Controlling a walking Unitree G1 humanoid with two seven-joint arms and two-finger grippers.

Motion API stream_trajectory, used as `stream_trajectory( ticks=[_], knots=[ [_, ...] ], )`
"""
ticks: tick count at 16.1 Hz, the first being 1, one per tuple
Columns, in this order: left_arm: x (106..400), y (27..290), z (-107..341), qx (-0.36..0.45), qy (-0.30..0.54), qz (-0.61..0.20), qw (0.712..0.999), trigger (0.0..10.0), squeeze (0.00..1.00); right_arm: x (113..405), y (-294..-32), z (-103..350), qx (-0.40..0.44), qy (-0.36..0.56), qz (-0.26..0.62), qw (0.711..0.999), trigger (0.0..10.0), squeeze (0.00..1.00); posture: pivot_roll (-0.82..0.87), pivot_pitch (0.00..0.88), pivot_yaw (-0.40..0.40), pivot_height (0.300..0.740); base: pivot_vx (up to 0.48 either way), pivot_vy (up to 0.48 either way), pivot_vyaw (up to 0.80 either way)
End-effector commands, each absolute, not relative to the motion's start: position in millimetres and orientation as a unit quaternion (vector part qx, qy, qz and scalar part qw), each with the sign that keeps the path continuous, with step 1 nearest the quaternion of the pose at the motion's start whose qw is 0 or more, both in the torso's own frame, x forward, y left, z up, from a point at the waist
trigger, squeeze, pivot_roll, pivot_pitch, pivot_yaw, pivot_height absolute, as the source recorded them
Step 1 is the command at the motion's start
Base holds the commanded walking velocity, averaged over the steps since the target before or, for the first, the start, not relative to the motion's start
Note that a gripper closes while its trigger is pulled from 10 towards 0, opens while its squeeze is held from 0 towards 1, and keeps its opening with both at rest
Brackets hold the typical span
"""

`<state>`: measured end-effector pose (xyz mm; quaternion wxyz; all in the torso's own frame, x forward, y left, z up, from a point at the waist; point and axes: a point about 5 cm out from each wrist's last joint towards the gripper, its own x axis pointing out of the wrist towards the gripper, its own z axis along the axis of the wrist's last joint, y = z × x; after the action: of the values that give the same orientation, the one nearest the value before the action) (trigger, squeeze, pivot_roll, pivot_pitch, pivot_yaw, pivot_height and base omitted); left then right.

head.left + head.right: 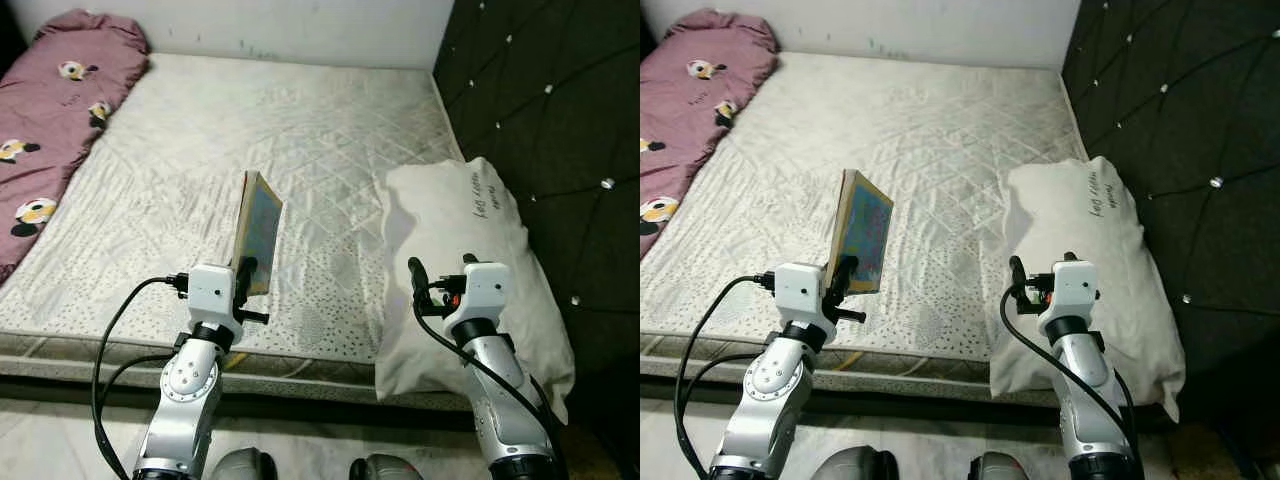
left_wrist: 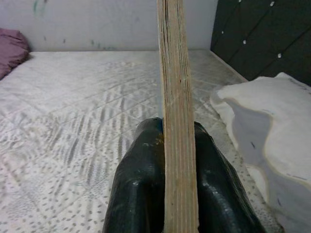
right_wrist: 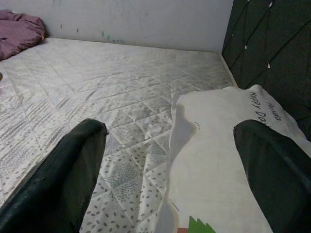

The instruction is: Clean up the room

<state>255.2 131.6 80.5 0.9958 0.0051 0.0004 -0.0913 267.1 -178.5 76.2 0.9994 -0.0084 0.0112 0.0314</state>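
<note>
The left gripper (image 1: 244, 277) is clamped on the lower edge of a thin book (image 1: 258, 231), upright above the near mattress (image 1: 300, 130); stiff and light, it may pivot, while the right gripper (image 1: 432, 283) gapes over the pillow (image 1: 470, 220).

left tool (image 1: 845, 268) grips book (image 1: 862, 243) upright — over mattress (image 1: 930, 150).
</note>
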Motion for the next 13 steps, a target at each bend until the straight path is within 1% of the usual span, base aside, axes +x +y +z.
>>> stream_trajectory(
  ticks=[1, 2, 7, 9, 11, 13],
  knots=[
    [256.7, 130.0, 91.3, 0.004, -0.028, -0.101, 0.994, 10.0, 0.00, 265.9, -182.6, 73.5, -0.012, 0.021, 0.024, 0.999, 10.0, 0.00, -0.04, 0.066, -0.007, 0.740, 0.000, 0.000, 0.00],
    [256.5, 129.6, 91.4, 0.002, -0.028, -0.102, 0.994, 10.0, 0.00, 265.8, -183.0, 73.3, -0.012, 0.022, 0.024, 0.999, 10.0, 0.00, -0.04, 0.066, -0.008, 0.740, 0.000, 0.000, 0.00],
    [255.3, 129.1, 90.8, -0.004, -0.027, -0.102, 0.994, 10.0, 0.00, 265.4, -184.4, 73.1, -0.014, 0.023, 0.023, 0.999, 10.0, 0.00, -0.04, 0.067, -0.011, 0.740, 0.261, 0.000, 0.00],
    [254.2, 131.6, 84.1, 0.005, -0.009, -0.085, 0.996, 10.0, 0.00, 264.8, -184.0, 74.0, -0.006, 0.021, 0.024, 0.999, 10.0, 0.00, -0.04, 0.071, -0.013, 0.740, 0.000, 0.000, 0.00],
    [253.3, 135.4, 79.8, -0.002, 0.003, -0.065, 0.998, 10.0, 0.00, 264.2, -183.8, 73.8, -0.004, 0.023, 0.026, 0.999, 10.0, 0.00, -0.05, 0.072, -0.012, 0.740, 0.000, 0.000, 0.00],
    [253.9, 140.9, 79.1, 0.004, 0.000, -0.047, 0.999, 10.0, 0.00, 263.2, -183.2, 72.9, -0.003, 0.025, 0.027, 0.999, 10.0, 0.00, -0.05, 0.072, -0.012, 0.715, 0.000, 0.000, 0.00]
  ],
)
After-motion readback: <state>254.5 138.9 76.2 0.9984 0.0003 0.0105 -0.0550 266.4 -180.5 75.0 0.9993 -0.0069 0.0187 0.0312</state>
